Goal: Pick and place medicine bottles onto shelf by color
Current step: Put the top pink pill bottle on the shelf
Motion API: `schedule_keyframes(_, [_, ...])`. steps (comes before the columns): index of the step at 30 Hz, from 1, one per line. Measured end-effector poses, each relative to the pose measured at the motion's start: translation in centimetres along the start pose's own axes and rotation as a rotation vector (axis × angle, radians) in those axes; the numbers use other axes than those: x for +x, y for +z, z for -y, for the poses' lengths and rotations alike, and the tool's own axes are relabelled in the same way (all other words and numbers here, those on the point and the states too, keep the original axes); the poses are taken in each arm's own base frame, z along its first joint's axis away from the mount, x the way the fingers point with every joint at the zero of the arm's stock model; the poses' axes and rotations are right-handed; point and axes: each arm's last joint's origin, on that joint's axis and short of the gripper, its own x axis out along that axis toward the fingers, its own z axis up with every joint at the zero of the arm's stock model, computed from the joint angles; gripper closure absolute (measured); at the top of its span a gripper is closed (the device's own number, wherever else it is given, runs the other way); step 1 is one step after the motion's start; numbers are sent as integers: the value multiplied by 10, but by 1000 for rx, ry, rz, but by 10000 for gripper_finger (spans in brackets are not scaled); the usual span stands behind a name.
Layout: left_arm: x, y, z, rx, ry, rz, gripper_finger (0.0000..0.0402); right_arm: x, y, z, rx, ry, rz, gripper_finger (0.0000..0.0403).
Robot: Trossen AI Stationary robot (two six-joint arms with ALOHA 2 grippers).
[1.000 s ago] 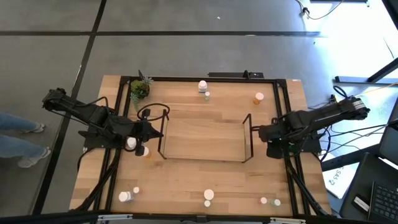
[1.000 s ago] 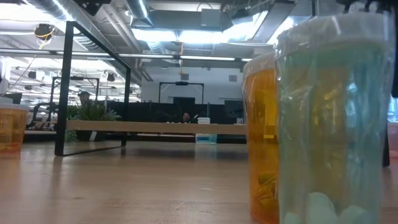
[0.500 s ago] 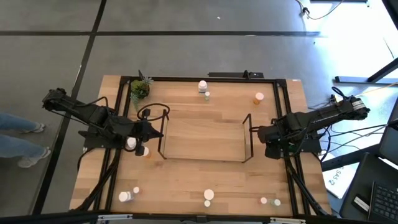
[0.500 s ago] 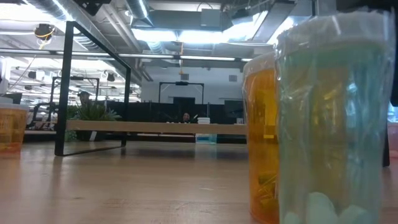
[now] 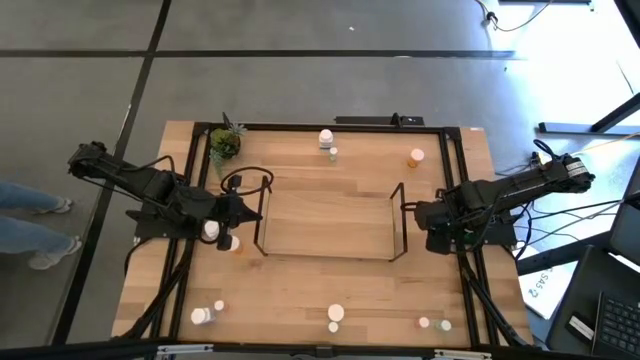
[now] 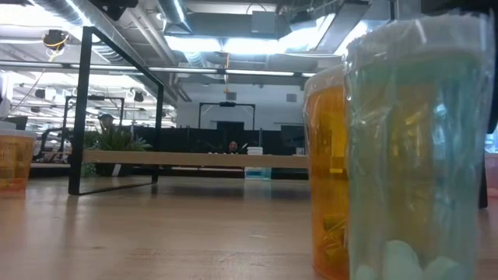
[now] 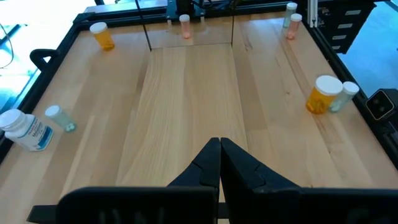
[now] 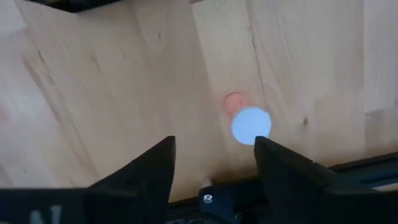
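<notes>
The shelf [image 5: 325, 225], a low black-wire rack with a light wood surface, stands mid-table. My left gripper [image 7: 219, 149] is shut and empty at the shelf's left end [image 5: 250, 208], pointing slantwise down across it. My right gripper [image 8: 214, 155] is open at the shelf's right end [image 5: 418, 213], pointing down. A small pink bottle with a white cap [image 8: 251, 124] stands on the table just beyond its fingertips, untouched. It also shows far off in the left wrist view [image 7: 185, 25]. Other bottles stand scattered around the shelf.
A white bottle [image 5: 325, 137] and a tiny one [image 5: 333, 153] sit at the far edge, and an orange one [image 5: 415, 156] at the far right. Two caps [image 5: 210, 230] show under my left arm. Bottles line the near edge [image 5: 336, 313]. A potted plant [image 5: 224, 143] stands far left.
</notes>
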Motion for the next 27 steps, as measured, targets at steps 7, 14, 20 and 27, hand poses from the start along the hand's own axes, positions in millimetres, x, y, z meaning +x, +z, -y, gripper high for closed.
schedule_keyframes(7, [0, 0, 0, 0, 0, 0, 401, 11, -1, 1, 2, -12, 6, 167])
schedule_keyframes(14, [0, 0, 0, 0, 0, 1, 401, 17, 0, 3, 83, -76, 57, 179])
schedule_keyframes(20, [0, 0, 0, 0, 0, 0, 401, 17, 0, 3, 82, -75, 56, 181])
schedule_keyframes(27, [0, 0, 0, -1, 0, 0, 401, 17, 0, 3, 82, -83, 61, 181])
